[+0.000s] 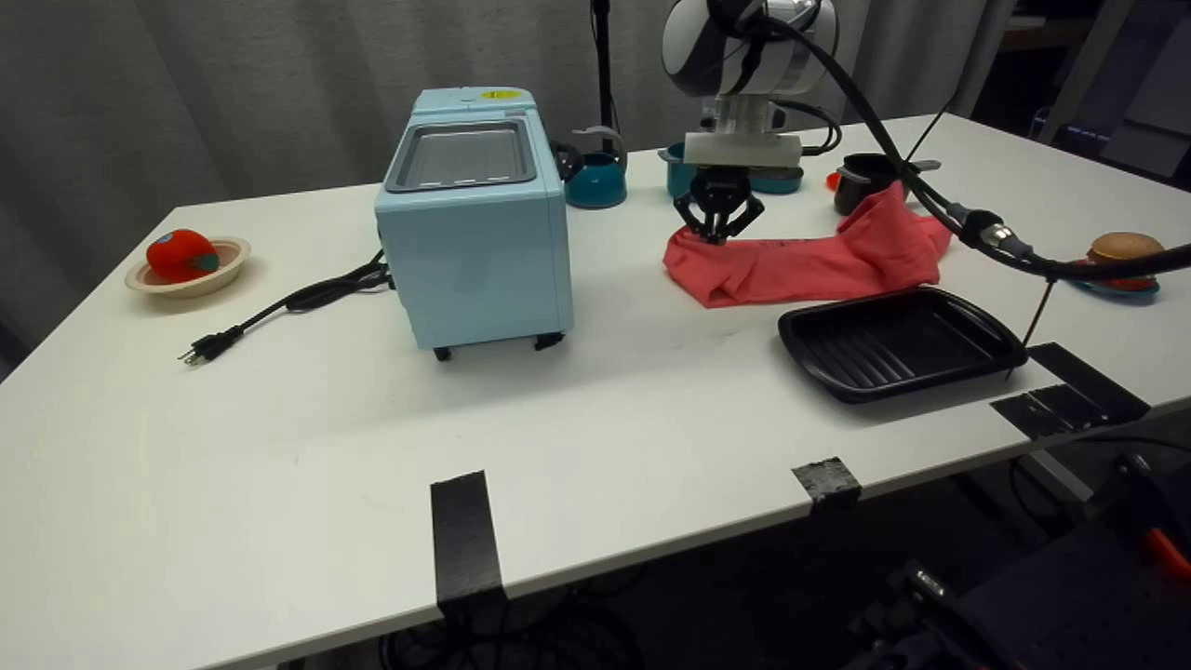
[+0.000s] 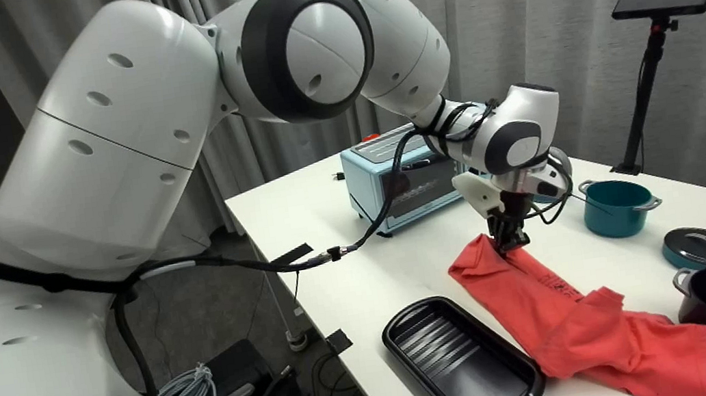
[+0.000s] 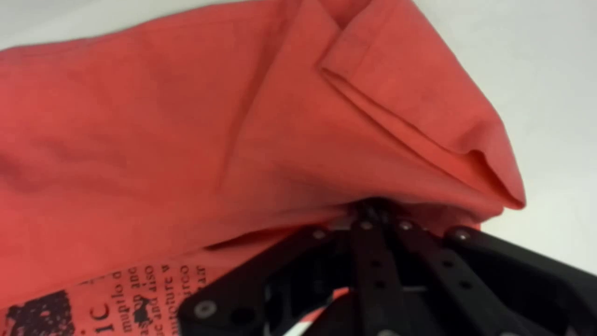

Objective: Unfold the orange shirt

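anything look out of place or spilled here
Mainly the power cord beside the light-blue toaster oven: its plug lies loose on the table, connected to nothing. The orange shirt is bunched at one end, which fits unfinished unfolding. No spill shows.

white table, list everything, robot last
Boxy toaster oven: 1, light blue, table
Cord: 1, black, by oven
Kettle: 1, teal, by oven
Round pots: 2, teal, black, flanking skillet
Skillet: 1, teal, between pots
Unclear bit: 1, red, near pots
Rectangular pan: 1, black, near edge
Cloth shirt: 1, orange-red, by pan
Tomato: 1, red, in beige bowl
Burger: 1, brown, on blue plate
Tape: several, black, table edge
Stand: 1, black, far edge
Claw: 1, black, at shirt
Arm: 1, white, overhead
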Action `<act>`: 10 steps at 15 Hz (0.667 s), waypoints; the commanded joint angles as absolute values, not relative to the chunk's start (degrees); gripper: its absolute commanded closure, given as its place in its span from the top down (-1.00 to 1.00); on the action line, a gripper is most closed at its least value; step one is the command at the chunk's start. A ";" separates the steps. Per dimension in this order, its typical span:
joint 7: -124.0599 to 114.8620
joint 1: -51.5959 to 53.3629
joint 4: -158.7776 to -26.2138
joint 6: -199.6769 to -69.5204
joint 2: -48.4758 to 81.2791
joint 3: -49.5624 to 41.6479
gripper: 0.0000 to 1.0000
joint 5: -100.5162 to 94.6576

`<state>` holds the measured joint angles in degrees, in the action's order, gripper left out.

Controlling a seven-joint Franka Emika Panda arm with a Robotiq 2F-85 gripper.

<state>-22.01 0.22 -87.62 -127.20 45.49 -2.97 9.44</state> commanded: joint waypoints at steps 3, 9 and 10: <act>-20.38 2.34 -83.48 -126.91 48.24 -1.02 -1.00 9.59; -19.05 2.59 -81.12 -127.10 48.85 0.57 -1.00 10.36; -19.13 2.76 -80.93 -127.40 48.95 0.67 -1.00 10.34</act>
